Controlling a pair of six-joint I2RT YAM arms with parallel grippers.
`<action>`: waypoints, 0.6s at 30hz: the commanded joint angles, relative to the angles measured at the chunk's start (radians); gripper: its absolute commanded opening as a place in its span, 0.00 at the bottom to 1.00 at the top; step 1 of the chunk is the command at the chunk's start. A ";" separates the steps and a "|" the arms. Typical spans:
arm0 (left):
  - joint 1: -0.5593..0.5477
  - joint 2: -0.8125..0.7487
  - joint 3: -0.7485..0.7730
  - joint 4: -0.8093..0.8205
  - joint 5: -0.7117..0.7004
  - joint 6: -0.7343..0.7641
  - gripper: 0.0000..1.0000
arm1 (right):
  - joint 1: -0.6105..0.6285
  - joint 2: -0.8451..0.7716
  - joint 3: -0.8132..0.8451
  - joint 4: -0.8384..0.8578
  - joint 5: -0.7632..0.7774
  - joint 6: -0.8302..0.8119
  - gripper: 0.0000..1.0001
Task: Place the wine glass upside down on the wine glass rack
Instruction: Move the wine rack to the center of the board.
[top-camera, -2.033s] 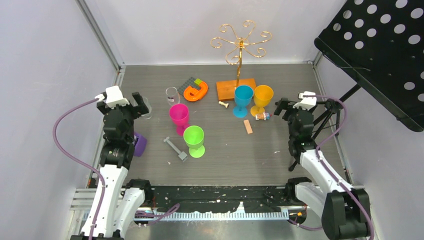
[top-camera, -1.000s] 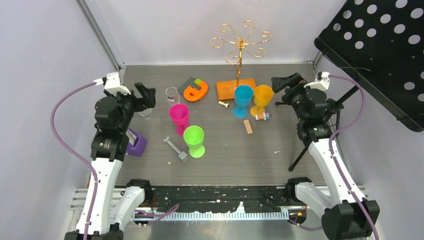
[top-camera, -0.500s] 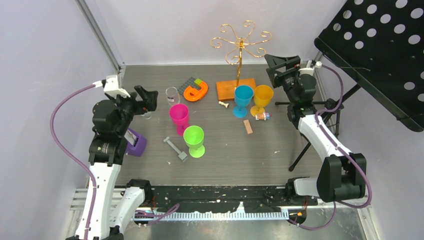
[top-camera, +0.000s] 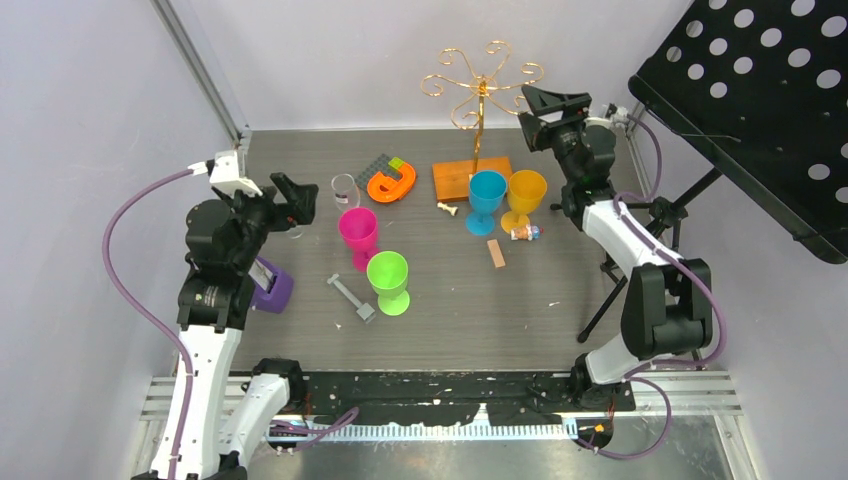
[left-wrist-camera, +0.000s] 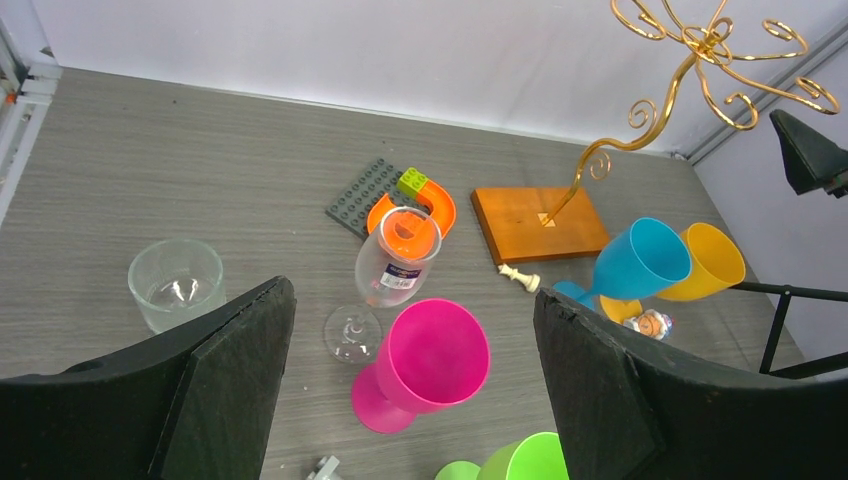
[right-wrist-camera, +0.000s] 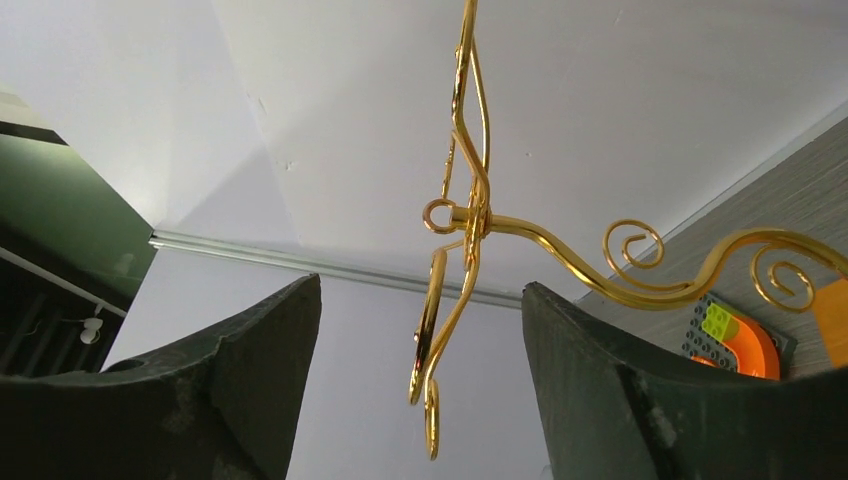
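reach stage, apparently: the left gripper (top-camera: 293, 200), jaws wide and empty, hovers near the clear wine glass (left-wrist-camera: 397, 258), upright on the desk (top-camera: 450, 300) beside a pink goblet (left-wrist-camera: 432, 355); the right gripper (top-camera: 543, 103), jaws wide, faces the wine glass rack (top-camera: 470, 178). next: move the right gripper in, close on the rack.

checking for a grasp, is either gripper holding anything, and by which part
Nothing is held. The left gripper is open and empty; the right gripper is open near the top of the wine glass rack.
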 joint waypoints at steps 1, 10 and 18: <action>-0.004 -0.012 0.013 -0.008 0.009 0.004 0.87 | 0.032 0.033 0.112 -0.003 -0.006 0.031 0.74; -0.004 -0.013 0.010 -0.044 -0.012 0.025 0.88 | 0.052 0.093 0.163 -0.036 0.022 0.025 0.61; -0.004 -0.019 0.005 -0.059 -0.022 0.035 0.88 | 0.053 0.121 0.173 -0.065 0.029 0.031 0.49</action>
